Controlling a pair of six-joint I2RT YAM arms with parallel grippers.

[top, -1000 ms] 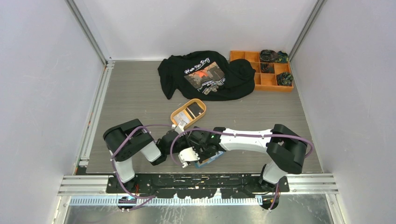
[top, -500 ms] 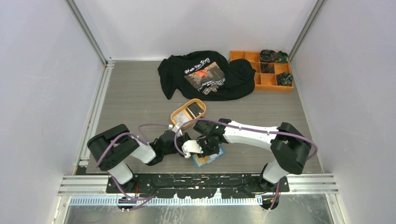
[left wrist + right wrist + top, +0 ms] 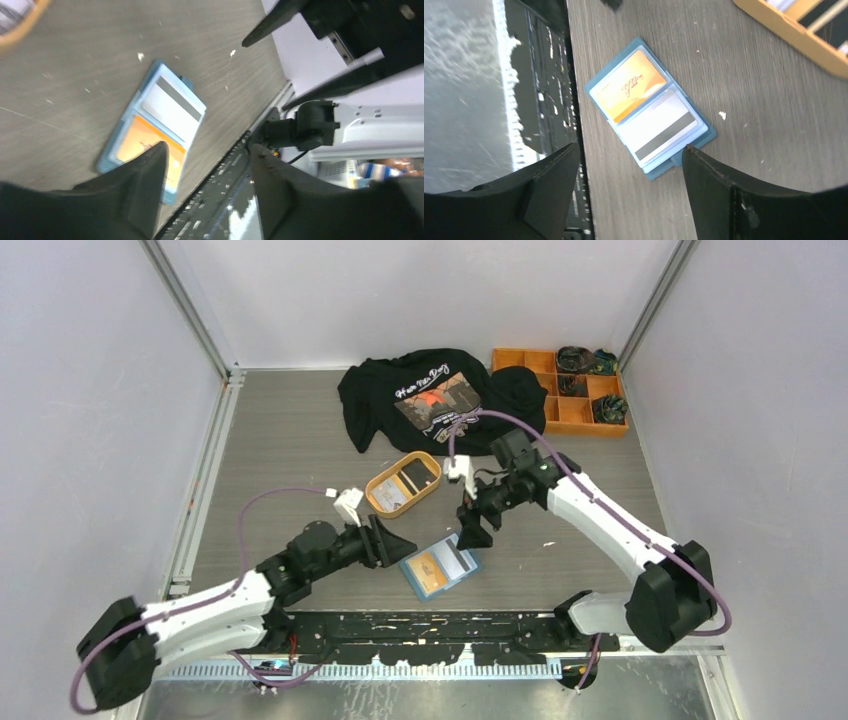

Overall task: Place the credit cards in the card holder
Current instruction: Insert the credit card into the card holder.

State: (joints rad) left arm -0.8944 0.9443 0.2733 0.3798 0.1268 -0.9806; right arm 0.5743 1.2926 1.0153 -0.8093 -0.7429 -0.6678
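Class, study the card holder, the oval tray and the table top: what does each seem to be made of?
Card holder: teal faux leather or vinyl, matte, with clear glossy plastic pockets that show the cards through them.
Oval tray: matte orange plastic, possibly printed; hard to confirm.
Table top: grey wood-grain laminate, judging by its streaked, flat finish.

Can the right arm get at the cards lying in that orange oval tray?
Probably yes. The right gripper hangs open and empty near the orange oval tray. The tray's top is uncovered, the thin flat cards inside lie exposed, and nothing stands between.
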